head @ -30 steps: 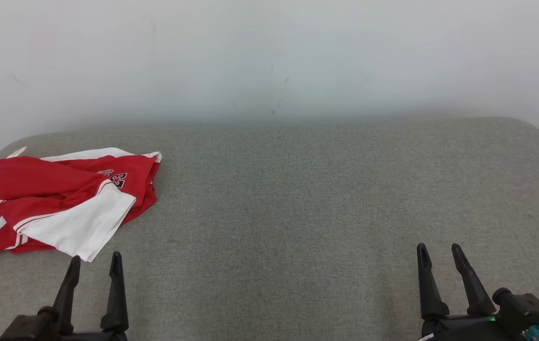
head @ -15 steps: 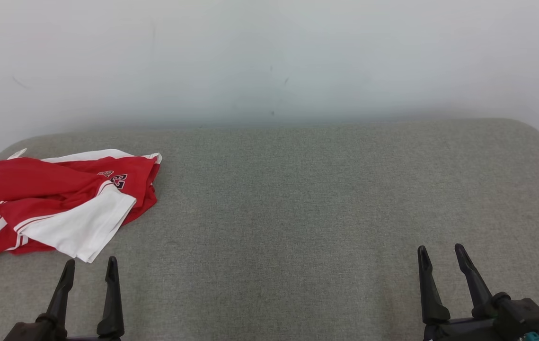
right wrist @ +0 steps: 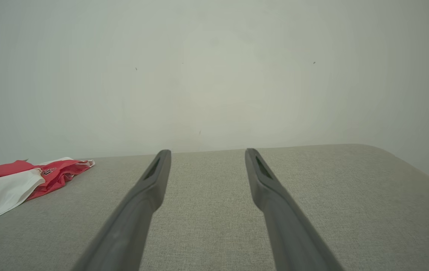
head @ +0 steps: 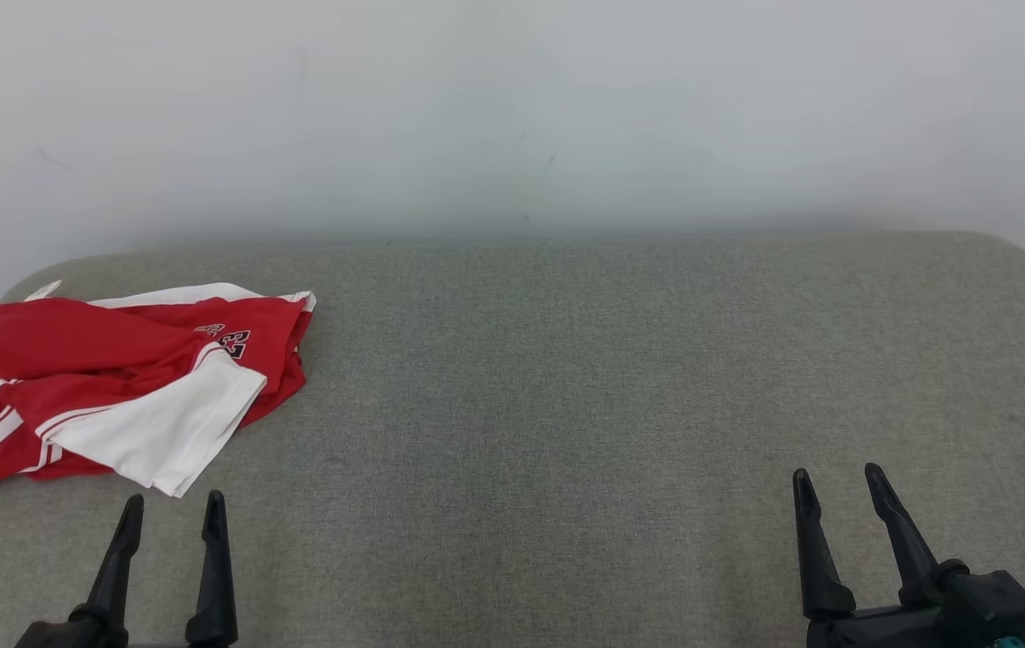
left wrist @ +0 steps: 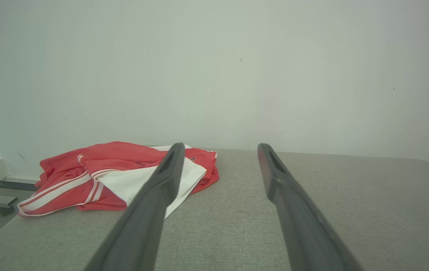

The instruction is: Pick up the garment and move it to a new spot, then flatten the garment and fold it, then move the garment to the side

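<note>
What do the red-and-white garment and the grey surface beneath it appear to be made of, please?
The garment looks like thin, soft, matte cloth, possibly knit: it lies in limp folds. The grey surface looks like coarse woven upholstery over padding, judging by its flecked weave and rounded corners.

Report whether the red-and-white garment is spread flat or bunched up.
Bunched up. The garment lies in uneven overlapping layers on the grey surface, a white panel draped over red folds.
</note>
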Robot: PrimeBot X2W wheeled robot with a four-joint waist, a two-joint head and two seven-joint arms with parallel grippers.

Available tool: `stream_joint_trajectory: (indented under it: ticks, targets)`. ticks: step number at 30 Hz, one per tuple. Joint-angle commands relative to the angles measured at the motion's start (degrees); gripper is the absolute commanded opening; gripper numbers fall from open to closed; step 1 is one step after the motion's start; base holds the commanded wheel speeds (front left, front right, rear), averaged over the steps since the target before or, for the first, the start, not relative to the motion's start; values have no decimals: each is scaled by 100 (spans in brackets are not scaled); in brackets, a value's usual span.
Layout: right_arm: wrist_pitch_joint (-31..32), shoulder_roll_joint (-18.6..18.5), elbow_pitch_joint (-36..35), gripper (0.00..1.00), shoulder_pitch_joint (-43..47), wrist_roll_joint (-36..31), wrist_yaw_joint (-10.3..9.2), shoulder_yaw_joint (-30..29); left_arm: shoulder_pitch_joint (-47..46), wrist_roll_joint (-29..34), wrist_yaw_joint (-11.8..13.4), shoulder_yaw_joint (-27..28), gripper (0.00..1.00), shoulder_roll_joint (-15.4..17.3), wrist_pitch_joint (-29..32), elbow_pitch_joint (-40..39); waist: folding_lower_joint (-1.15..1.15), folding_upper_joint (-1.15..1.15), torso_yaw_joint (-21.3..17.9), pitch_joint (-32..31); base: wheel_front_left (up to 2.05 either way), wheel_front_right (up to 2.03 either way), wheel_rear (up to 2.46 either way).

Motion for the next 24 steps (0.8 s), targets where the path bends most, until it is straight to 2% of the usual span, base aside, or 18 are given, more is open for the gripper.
stream_joint_trajectory:
  ticks: [1, 16, 24]
  targets:
    - [-17, -16, -20, 100, 64, 57, -12, -15, 70, -86, -31, 15, 100, -19, -6, 4, 0, 0, 0, 4, 0, 0, 0]
    - [19, -16, 6, 100, 61, 271, -12, 10, -37, -157, -81, -13, 100, 43, -6, 124, 0, 0, 30, 33, 0, 0, 0]
    - [12, -15, 84, 100, 78, 379, -12, 79, -87, -228, -97, -66, 100, 76, 59, 260, 0, 0, 291, 60, 0, 0, 0]
